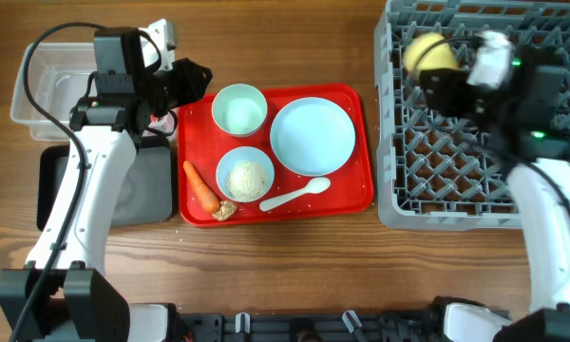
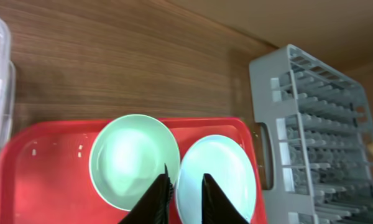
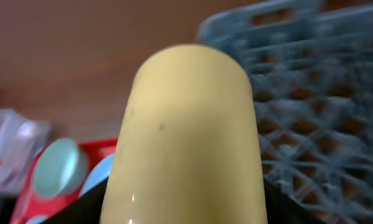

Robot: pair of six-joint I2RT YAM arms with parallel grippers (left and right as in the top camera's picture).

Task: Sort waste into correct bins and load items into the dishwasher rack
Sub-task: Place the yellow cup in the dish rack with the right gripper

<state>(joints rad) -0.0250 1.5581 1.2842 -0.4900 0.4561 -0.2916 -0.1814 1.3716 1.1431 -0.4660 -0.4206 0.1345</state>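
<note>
Two arms divide the work. The large square grey plastic dishwasher rack (image 1: pixel 475 180) sits at the table's right edge and the flat red serving tray (image 1: pixel 361 142) mid-table, within reach of both. The pale blue round plate (image 1: pixel 312 135) lies by the tray's right edge. The left gripper (image 2: pixel 185 174) hangs near the far pale blue-green bowl (image 1: pixel 239 108), jaws almost together and empty, probably aiming for its rim. The right gripper (image 1: pixel 442 74) clamps the small yellow cup (image 1: pixel 429 52) above the rack's far-left corner, seemingly to seat it. The small orange carrot (image 1: pixel 201 186) lies at the tray's front-left corner.
</note>
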